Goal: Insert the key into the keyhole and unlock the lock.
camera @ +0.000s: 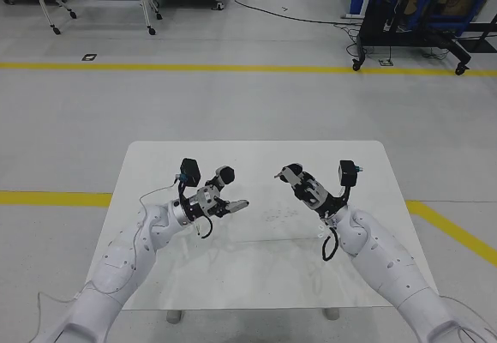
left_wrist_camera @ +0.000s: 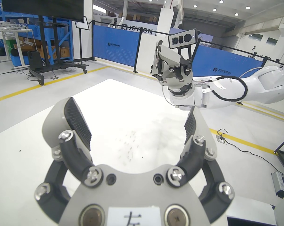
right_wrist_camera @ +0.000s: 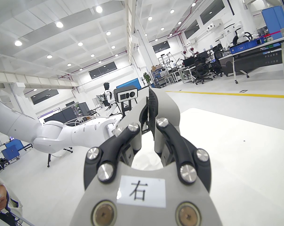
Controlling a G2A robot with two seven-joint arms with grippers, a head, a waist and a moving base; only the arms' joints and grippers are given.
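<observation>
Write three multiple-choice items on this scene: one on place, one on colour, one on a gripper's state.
1. Where are the left gripper and right gripper? A over the table; B over the floor; C in a box.
2. The table top is: A blue; B white; C black.
3. The left gripper is: A shut; B open; C shut on a cup.
Answers: 1 A, both hang above the table. 2 B, its surface is white. 3 B, its fingers stand wide apart.
</observation>
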